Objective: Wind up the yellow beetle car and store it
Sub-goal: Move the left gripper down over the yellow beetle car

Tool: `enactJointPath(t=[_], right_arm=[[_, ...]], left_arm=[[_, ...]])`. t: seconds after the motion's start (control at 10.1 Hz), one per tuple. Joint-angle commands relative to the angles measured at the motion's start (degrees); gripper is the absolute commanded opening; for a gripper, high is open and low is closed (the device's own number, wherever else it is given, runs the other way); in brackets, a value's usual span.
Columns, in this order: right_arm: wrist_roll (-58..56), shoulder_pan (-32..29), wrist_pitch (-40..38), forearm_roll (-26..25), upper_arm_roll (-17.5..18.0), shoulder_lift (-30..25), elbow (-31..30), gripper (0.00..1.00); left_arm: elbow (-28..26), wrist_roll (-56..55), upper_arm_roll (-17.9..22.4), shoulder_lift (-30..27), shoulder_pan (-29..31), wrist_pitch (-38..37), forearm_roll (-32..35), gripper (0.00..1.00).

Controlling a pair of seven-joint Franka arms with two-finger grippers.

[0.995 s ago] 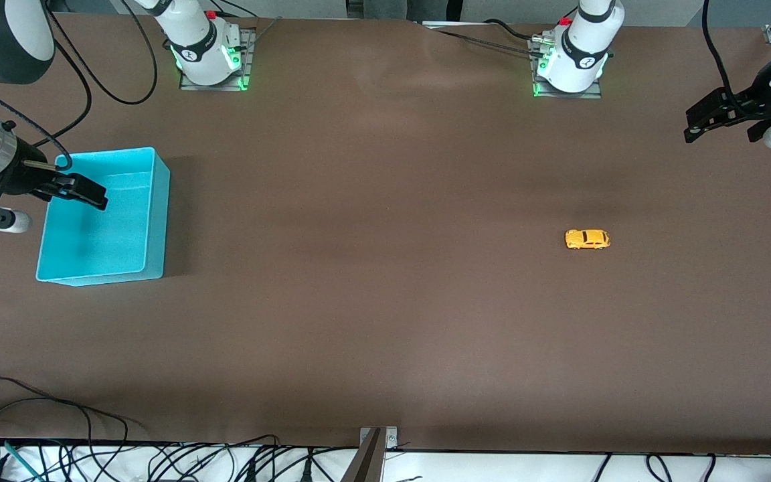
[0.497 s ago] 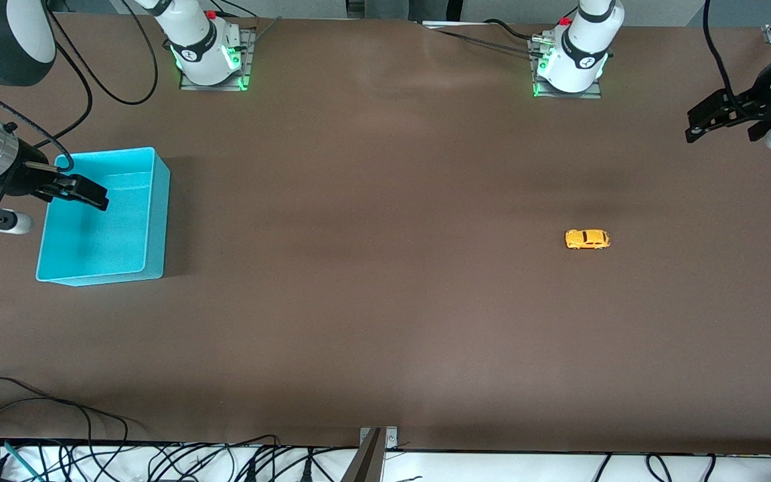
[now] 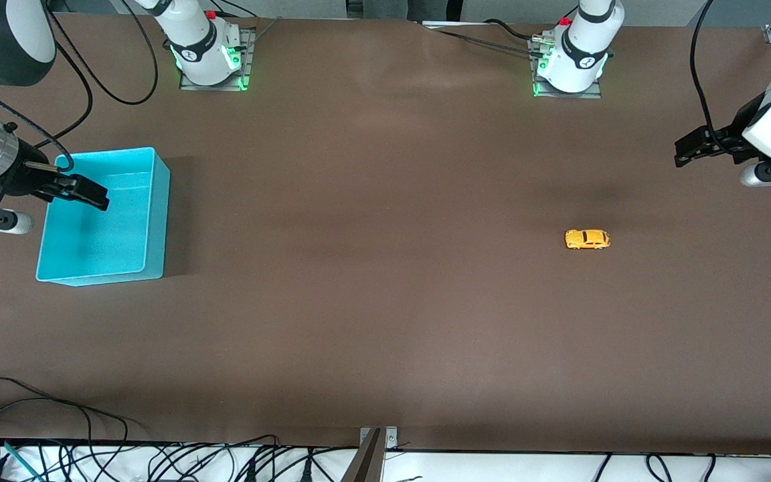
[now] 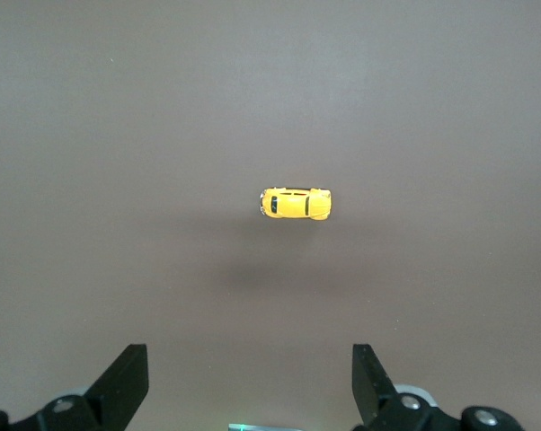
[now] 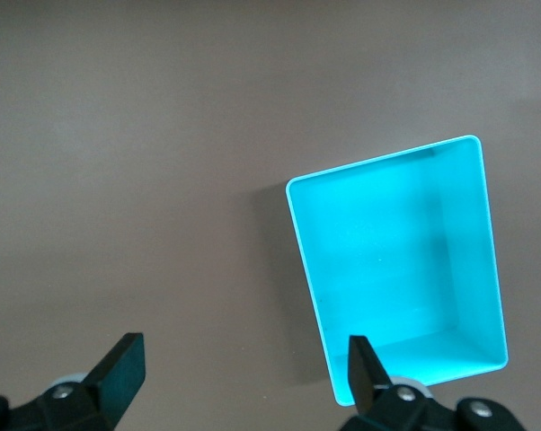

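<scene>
- The yellow beetle car (image 3: 587, 239) sits on its wheels on the brown worktop (image 3: 385, 301), toward the left arm's end, lying lengthwise along the worktop.
- At the right arm's end we see the right end effector (image 3: 84, 191) hanging over the rim of the turquoise bin (image 3: 155, 214), its arm reaching in from the edge of the front view with the fingers pointing toward the worktop's middle.
- In the right wrist view its two fingers (image 5: 118, 373) stand wide apart, released, with nothing between them; the turquoise bin (image 5: 306, 269) shows empty below.
- The car is well apart from this end effector, almost the whole worktop away.
- At the left arm's end we see the left end effector (image 3: 690, 148) up in the air over bare worktop, its wrist tilted toward the car.
- In the left wrist view its fingers (image 4: 127, 382) are spread, released and empty, and the car (image 4: 296, 204) lies ahead of them, not touching, centred between the two tips.
</scene>
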Motion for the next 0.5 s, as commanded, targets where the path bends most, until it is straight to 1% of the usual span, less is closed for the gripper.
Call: enactJointPath(t=[0.0,0.2,0.3,0.4], right_arm=[[-0.8,-0.3,-0.6,1.1,0.0,0.3,1.0,1.0],[-0.8,-0.3,-0.5,1.1,0.0,0.4,1.0,1.0],[-0.8,-0.4,-0.5,1.1,0.0,0.4,1.0,1.0],[-0.7,-0.3,-0.5,1.1,0.0,0.4,1.0,1.0]], left_arm=[[-0.7,0.7,0.0,1.8,1.0,1.3,1.8,1.0],[-2.4,0.1,-0.1,2.5,1.2,1.9,1.8,1.0],[-3.5,0.7,0.0,2.6,1.6,4.0,1.0,1.0],[-7.0,0.7,0.0,2.5,2.1,8.8,1.0,1.0]])
